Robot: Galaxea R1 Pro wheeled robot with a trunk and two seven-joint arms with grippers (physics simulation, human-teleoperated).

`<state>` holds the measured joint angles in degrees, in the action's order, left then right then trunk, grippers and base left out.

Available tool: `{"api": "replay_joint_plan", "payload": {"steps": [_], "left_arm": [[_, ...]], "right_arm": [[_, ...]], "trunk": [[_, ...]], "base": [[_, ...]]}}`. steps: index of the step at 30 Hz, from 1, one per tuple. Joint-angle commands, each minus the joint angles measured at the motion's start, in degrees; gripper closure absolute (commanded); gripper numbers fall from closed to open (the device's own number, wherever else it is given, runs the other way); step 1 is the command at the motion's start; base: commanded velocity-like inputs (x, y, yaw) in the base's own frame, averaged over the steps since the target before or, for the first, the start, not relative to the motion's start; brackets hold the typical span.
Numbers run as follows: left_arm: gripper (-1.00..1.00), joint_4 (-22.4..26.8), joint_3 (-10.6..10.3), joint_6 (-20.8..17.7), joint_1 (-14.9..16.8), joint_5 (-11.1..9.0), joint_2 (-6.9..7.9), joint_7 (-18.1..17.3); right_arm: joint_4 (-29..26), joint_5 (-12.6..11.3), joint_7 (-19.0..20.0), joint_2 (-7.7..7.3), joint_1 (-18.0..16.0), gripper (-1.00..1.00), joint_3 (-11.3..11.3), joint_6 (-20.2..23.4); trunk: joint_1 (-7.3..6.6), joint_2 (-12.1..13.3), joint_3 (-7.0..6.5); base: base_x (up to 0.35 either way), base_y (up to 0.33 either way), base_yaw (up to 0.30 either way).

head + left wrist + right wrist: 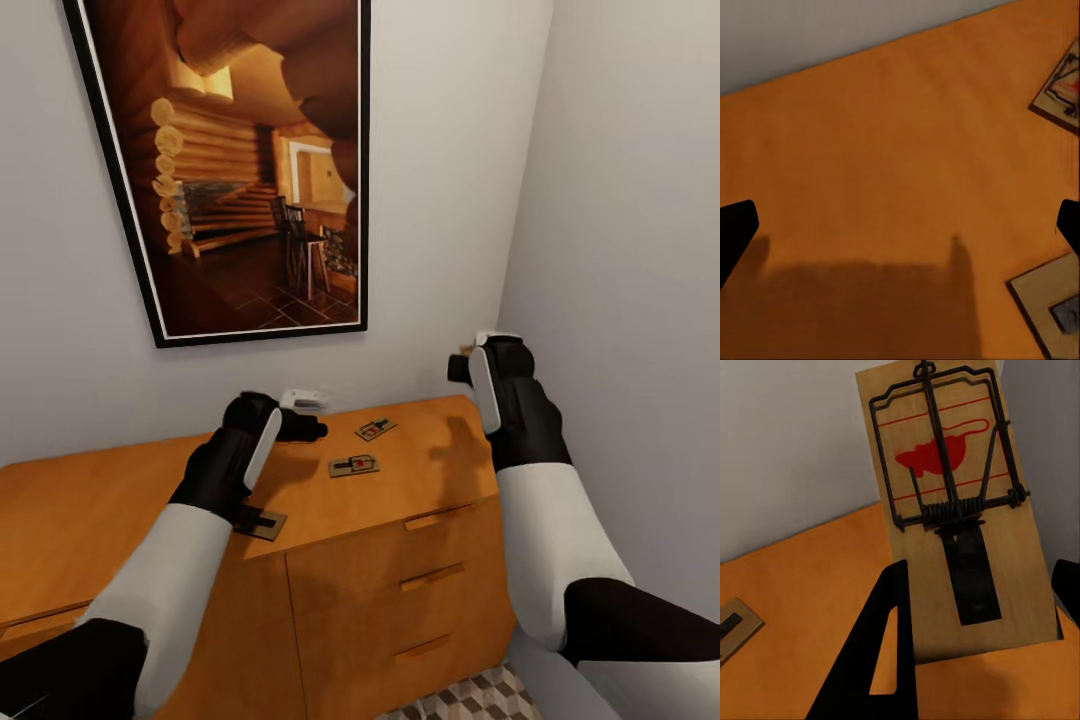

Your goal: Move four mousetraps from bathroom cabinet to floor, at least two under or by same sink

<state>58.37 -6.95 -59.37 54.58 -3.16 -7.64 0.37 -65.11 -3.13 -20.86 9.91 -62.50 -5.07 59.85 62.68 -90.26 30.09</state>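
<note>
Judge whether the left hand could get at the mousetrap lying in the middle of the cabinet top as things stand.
Probably yes. The left hand hovers open over the cabinet top, the middle mousetrap lies flat just beside it, and nothing stands between them.

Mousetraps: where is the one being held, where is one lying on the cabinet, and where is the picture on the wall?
Held mousetrap [960, 510], right wrist view, on its wooden board by the red mouse print.
Lying mousetrap [354, 465], head view, middle of its board.
Picture [250, 170], head view, middle of the log-cabin scene.

No readable text anywhere; the mousetrap [960, 510] bears a red mouse figure.
</note>
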Motion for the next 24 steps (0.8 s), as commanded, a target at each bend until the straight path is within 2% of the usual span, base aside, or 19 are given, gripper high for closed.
{"api": "replay_joint_plan", "payload": {"steps": [1, 2, 4, 8, 14, 24], "left_arm": [[-1.00, -1.0, 0.0, -0.2, 1.0, -0.3, -0.17, 0.1], [-1.00, -2.6, 0.0, -0.3, 2.9, -0.3, -0.51, 0.0], [-1.00, -3.8, -0.1, -0.3, 4.7, -0.3, -0.77, -0.1], [-1.00, -4.3, -0.2, -0.4, 8.8, 0.1, -1.14, -0.2], [-1.00, -1.9, -0.8, -0.5, 9.8, 0.2, -1.40, -0.2], [-1.00, -1.1, -0.8, -0.6, 10.0, 0.0, -1.79, -0.2]], "right_arm": [[-0.2, -0.4, -0.3, 0.00, 0.1, 1.00, 0.0, 0.2], [-0.5, -0.4, -0.1, -0.05, 0.3, 1.00, 0.1, 0.2], [-0.7, -0.4, 0.0, -0.09, 0.5, 1.00, 0.2, 0.2], [-0.9, -0.5, 0.3, -0.14, 0.7, 1.00, 0.3, 0.2], [-0.8, -0.5, 0.6, -0.15, 0.7, 1.00, 0.3, 0.2], [-0.8, -0.5, 0.7, -0.15, 0.7, 1.00, 0.3, 0.2]], "trunk": [[0.00, 0.0, 0.07], [0.00, 0.0, 0.07], [0.00, 0.0, 0.07], [0.00, 0.0, 0.07], [0.00, 0.0, 0.07], [0.00, 0.0, 0.07]], "base": [[0.000, 0.000, 0.000], [0.000, 0.000, 0.000], [0.000, 0.000, 0.000], [0.000, 0.000, 0.000], [0.000, 0.000, -0.044], [0.000, 0.000, -0.208]]}}
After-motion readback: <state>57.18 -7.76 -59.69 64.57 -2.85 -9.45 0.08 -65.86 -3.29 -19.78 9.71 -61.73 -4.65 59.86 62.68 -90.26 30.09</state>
